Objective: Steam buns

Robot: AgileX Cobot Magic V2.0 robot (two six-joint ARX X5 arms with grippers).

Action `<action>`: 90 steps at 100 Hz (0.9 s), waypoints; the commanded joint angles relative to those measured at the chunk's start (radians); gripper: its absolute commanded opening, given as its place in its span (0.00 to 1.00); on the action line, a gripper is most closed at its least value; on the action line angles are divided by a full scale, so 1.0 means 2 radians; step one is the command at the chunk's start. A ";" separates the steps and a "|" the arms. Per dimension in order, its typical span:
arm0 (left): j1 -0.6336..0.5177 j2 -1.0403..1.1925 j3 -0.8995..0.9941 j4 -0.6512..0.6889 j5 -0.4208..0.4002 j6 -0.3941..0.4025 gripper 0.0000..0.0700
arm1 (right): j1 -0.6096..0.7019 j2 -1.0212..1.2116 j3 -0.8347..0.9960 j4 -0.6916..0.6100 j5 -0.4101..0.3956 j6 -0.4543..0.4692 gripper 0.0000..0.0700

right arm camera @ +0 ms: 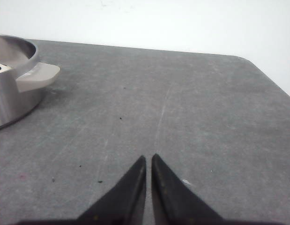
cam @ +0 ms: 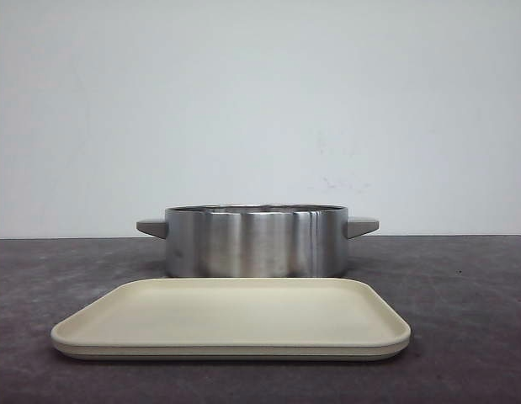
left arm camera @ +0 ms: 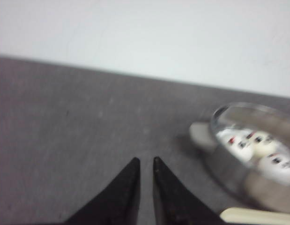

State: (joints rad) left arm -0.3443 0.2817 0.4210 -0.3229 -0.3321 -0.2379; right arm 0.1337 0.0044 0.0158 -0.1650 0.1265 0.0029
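A steel steamer pot (cam: 256, 241) with grey side handles stands mid-table behind an empty cream tray (cam: 235, 316). In the blurred left wrist view the pot (left arm camera: 229, 176) holds white panda-face buns (left arm camera: 255, 147). In the right wrist view only a sliver of one bun (right arm camera: 0, 69) shows inside the pot (right arm camera: 13, 89). My left gripper (left arm camera: 145, 160) is nearly shut and empty over bare table beside the pot's grey handle (left arm camera: 200, 133). My right gripper (right arm camera: 148, 156) is nearly shut and empty over bare table beside the pot's other handle (right arm camera: 37, 76). Neither gripper shows in the front view.
The dark grey table (cam: 462, 286) ends at a white wall. Its far corner (right arm camera: 250, 61) shows in the right wrist view. A corner of the cream tray (left arm camera: 257, 216) shows in the left wrist view.
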 commanded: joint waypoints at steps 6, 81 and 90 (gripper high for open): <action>0.021 -0.023 -0.047 0.065 0.010 -0.004 0.00 | 0.001 0.000 -0.002 0.004 0.001 -0.003 0.02; 0.121 -0.139 -0.188 0.067 0.088 0.005 0.00 | 0.001 0.000 -0.002 0.004 0.002 -0.003 0.02; 0.122 -0.139 -0.199 0.067 0.093 0.002 0.00 | 0.001 0.000 -0.002 0.004 0.001 -0.003 0.02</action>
State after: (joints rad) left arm -0.1032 0.0055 0.0383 -0.1902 -0.1524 -0.2256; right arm 0.1337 0.0044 0.0158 -0.1646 0.1265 0.0029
